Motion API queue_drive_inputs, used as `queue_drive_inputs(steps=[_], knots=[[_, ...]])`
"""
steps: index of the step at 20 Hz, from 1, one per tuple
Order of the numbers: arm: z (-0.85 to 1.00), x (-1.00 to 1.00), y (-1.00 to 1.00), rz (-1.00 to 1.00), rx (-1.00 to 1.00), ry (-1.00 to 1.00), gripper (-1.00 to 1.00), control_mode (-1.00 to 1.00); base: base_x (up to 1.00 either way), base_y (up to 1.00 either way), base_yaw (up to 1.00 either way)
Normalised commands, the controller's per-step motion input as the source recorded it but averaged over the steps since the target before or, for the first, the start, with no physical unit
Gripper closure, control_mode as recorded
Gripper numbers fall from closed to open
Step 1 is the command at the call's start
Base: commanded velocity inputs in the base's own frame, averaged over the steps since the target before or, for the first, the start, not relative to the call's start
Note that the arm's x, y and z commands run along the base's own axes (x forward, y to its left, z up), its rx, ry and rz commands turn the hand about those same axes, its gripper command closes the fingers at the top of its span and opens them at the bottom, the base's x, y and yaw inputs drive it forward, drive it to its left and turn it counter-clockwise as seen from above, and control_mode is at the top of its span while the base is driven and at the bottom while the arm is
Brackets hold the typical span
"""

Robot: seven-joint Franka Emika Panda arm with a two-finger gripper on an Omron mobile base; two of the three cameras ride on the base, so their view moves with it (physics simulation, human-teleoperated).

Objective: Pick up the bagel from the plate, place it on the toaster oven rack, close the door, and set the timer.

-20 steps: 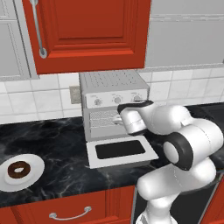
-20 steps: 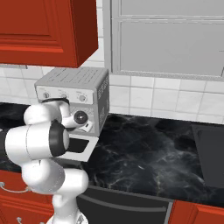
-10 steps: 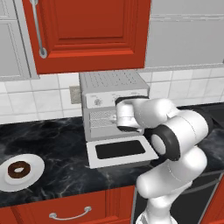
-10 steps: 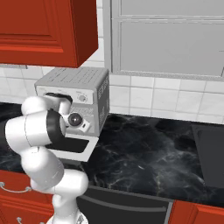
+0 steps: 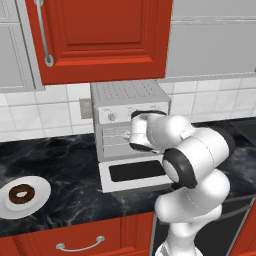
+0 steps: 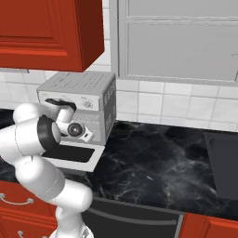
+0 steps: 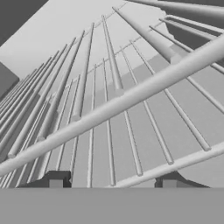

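Observation:
The dark brown bagel (image 5: pixel 21 193) lies on the white plate (image 5: pixel 40 199) at the counter's left front. The toaster oven (image 5: pixel 127 98) stands at the back wall, and its door (image 5: pixel 105 181) lies folded down flat, glass up. My hand (image 5: pixel 141 131) reaches into the oven mouth just above the door. In the hand view the toaster oven rack (image 7: pixel 114 105) is very close, with its silver wires fanning away. My gripper (image 7: pixel 111 183) is open; its two dark fingertips (image 7: pixel 55 179) stand apart low over the rack's front wires and hold nothing.
Black marble counter (image 5: pixel 60 160) runs left and right of the oven, with a tiled wall behind. Red cabinets (image 5: pixel 100 40) hang overhead. In the right base view the oven (image 6: pixel 81 93) and its lowered door (image 6: pixel 74 153) sit left, with a dark cooktop (image 6: pixel 225 162) at far right.
My hand has swung left from the oven's right side into the oven mouth, and the elbow has followed. The bagel, plate and door have not moved.

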Motion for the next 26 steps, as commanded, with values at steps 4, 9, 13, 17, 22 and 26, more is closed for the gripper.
queue_drive_inputs(steps=[4,9,13,17,22,26], knots=[[-0.09,-0.15,0.00,-0.06,0.02,0.10,1.00,-1.00,0.00,0.00,0.00],[-0.20,-0.45,0.00,-0.04,0.00,0.18,1.00,-1.00,0.00,0.00,0.00],[-0.10,-0.49,0.00,-0.05,0.01,0.25,1.00,-1.00,0.00,0.00,0.00],[-0.03,-0.45,0.00,-0.07,0.04,0.35,1.00,-1.00,0.00,0.00,0.00],[0.00,-0.36,0.00,-0.09,0.04,0.43,1.00,-1.00,0.00,0.00,0.00],[0.00,-0.38,0.00,-0.10,0.05,0.49,1.00,-1.00,0.00,0.00,0.00]])
